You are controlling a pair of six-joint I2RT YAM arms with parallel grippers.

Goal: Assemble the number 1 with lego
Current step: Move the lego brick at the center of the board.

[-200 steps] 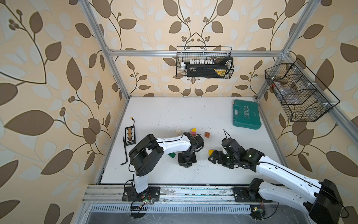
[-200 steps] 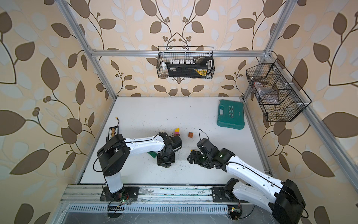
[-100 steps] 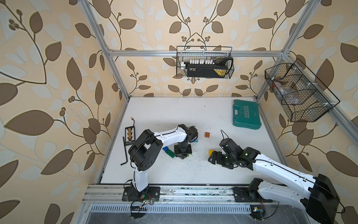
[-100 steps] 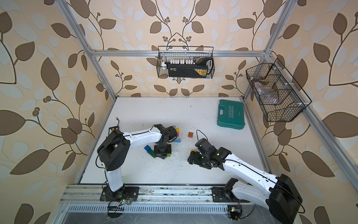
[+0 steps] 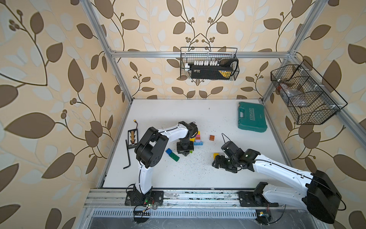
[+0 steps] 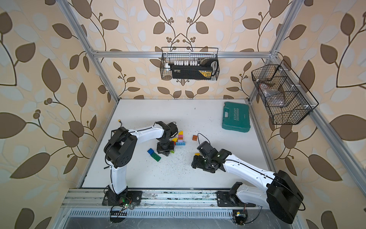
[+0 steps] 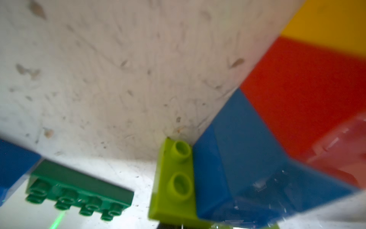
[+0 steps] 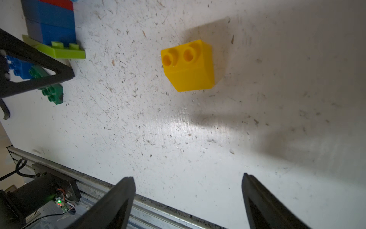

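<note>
Yellow sloped brick (image 8: 188, 67) lies loose on counter (image 8: 198, 138), near right pincer (image 8: 187, 176), which is spread and empty. Judgement: straddle its flat sides, not the slope, before closing. Left pincer (image 5: 185, 154) pressed together beside lime plate (image 7: 170, 208).

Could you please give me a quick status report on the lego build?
Left gripper shut, tip beside lime plate. Right gripper open, empty, yellow brick ahead. Nothing between jaws and brick.
</note>
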